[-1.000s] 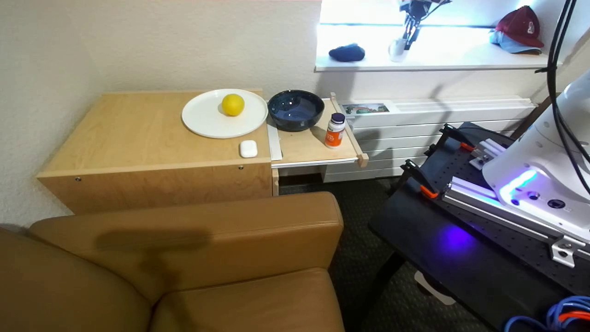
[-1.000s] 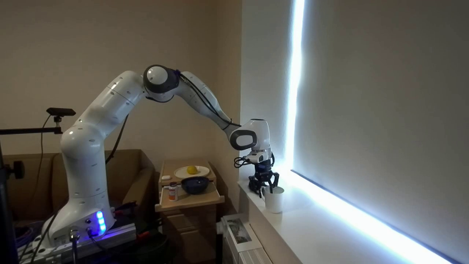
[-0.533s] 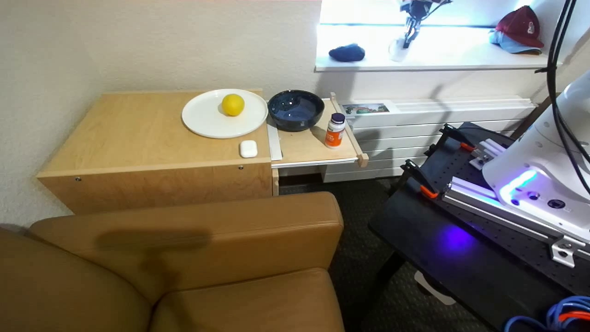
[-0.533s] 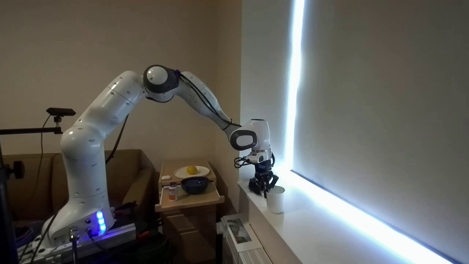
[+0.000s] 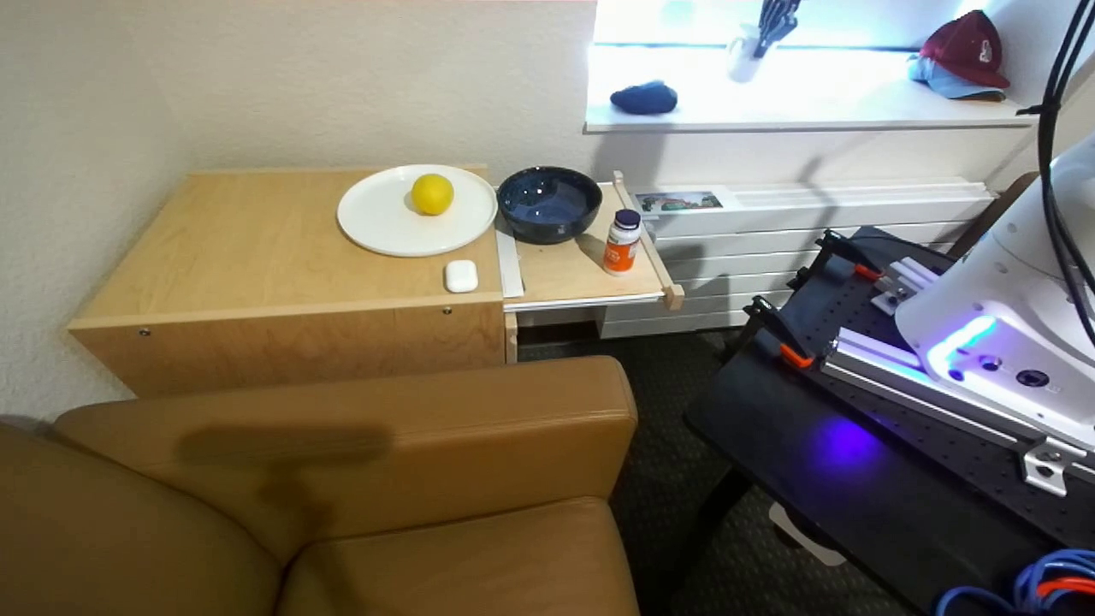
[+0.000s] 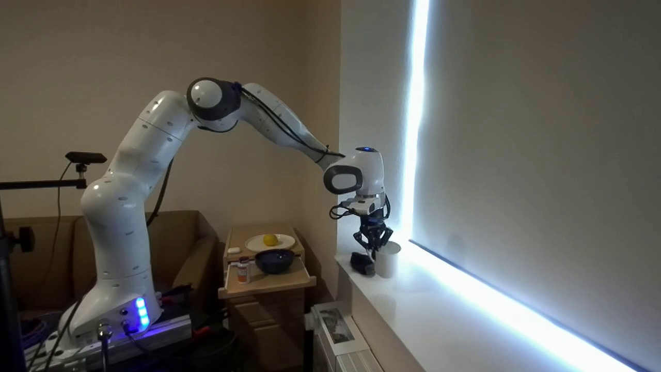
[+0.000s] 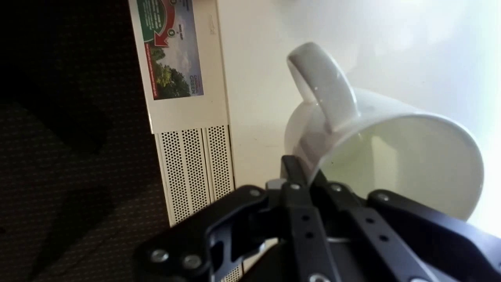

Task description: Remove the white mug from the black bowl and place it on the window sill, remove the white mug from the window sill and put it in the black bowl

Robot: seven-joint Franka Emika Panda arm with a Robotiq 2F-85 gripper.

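Your tool [image 7: 308, 178] is closed on the white mug [image 6: 388, 262], pinching its wall near the handle [image 7: 332, 88], one finger [image 7: 292, 167] outside and the other within the mouth. You have the mug roughly upright, just above the window sill [image 6: 428, 320], with its faint reflection on the pale surface below. Near it, resting on the sill, is a dark lumpy object [image 5: 644, 97]; you cannot tell its kind. Further along in an exterior view sits a maroon baseball cap [image 5: 967, 50] over something light blue. Well apart from your mug, the black bowl [image 5: 552, 210] rests on the pull-out board [image 5: 565, 278] of the wooden worktop [image 5: 248, 248]. Near the bowl stands an upright orange-labelled bottle [image 5: 622, 244] with a dark cap. Just beside the bowl, a white plate [image 5: 381, 218] carries a yellow fruit [image 5: 432, 195], and a small white case [image 5: 461, 276] lies near the plate.
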